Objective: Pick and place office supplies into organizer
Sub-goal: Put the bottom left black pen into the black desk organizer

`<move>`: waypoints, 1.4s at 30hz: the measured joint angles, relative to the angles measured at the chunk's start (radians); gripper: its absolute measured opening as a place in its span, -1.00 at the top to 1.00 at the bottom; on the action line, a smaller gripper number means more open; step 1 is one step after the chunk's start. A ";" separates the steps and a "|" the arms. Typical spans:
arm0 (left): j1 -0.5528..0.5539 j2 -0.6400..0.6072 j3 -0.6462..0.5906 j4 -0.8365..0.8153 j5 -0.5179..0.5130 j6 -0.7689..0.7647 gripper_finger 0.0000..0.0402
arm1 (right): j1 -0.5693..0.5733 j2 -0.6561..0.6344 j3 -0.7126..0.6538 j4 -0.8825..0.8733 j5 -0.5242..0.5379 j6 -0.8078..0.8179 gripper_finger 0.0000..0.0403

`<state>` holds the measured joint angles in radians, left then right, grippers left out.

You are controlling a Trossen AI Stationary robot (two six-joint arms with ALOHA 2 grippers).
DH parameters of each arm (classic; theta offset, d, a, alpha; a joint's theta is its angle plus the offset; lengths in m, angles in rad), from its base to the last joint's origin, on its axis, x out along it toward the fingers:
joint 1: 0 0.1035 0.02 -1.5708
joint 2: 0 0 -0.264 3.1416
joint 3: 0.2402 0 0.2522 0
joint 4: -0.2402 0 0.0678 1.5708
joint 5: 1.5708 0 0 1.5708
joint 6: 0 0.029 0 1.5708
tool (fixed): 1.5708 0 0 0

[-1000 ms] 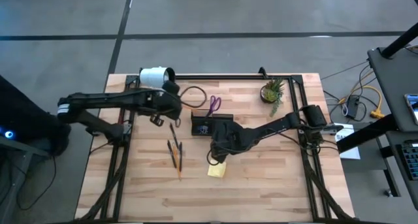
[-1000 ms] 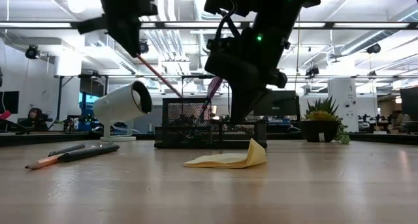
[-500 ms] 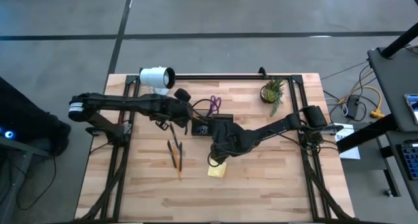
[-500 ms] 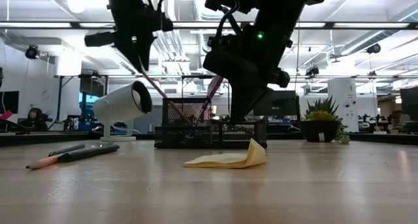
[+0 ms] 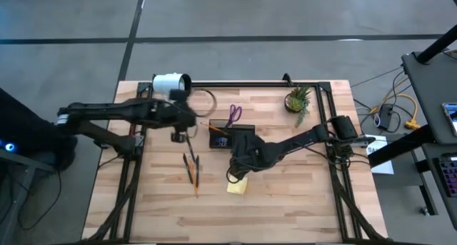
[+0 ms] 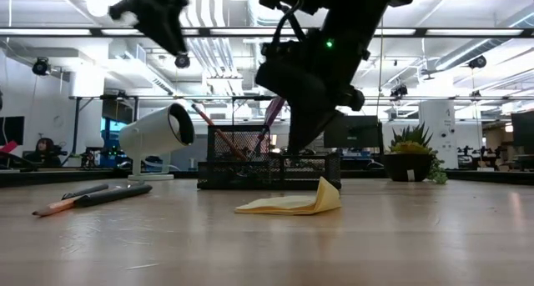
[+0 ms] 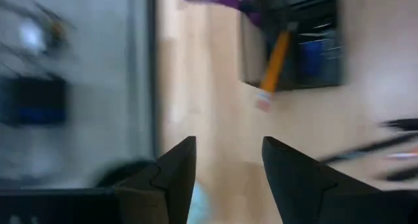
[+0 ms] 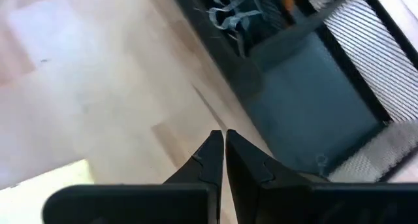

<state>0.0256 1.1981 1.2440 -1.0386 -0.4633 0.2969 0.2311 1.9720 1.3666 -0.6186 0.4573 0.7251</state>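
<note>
The organizer (image 5: 230, 136), a dark mesh tray, stands mid-table. An orange pencil (image 7: 277, 54) leans in it, its upper end tilted toward the table's left (image 6: 213, 132). The purple scissors (image 5: 234, 115) stick up from its far side. My left gripper (image 7: 228, 142) (image 5: 178, 134) hangs open and empty, high up left of the organizer. My right gripper (image 8: 219, 145) is shut just near of the organizer, above the yellow sticky-note pad (image 5: 237, 186), whose one corner curls up (image 6: 321, 194). Loose pencils and pens (image 5: 191, 168) lie on the table to the left.
A white cylindrical lamp (image 5: 170, 83) stands at the far left and a small potted plant (image 5: 298, 100) at the far right. A black cable loops near the lamp. Bare wood lies along the near edge.
My left gripper carried the orange pencil rightward to the organizer, opened and let it go, then drew back toward the table's left and rose. The pencil now leans in the organizer. My right gripper has stayed shut over the sticky-note pad.
</note>
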 joint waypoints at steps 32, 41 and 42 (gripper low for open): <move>-0.369 -0.524 -0.498 0.323 0.224 -0.867 0.20 | -0.052 0.090 0.036 0.643 -0.257 0.216 0.96; -0.402 -0.583 -0.535 0.499 0.227 -0.895 0.20 | -0.041 0.091 0.036 0.712 -0.228 0.274 0.96; -0.406 -0.588 -0.535 0.500 0.228 -0.897 0.20 | -0.039 0.091 0.036 0.722 -0.222 0.274 0.96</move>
<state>-0.3799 0.6106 0.7086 -0.5391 -0.2356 -0.6000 0.1924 2.0628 1.4029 0.1034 0.2354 0.9993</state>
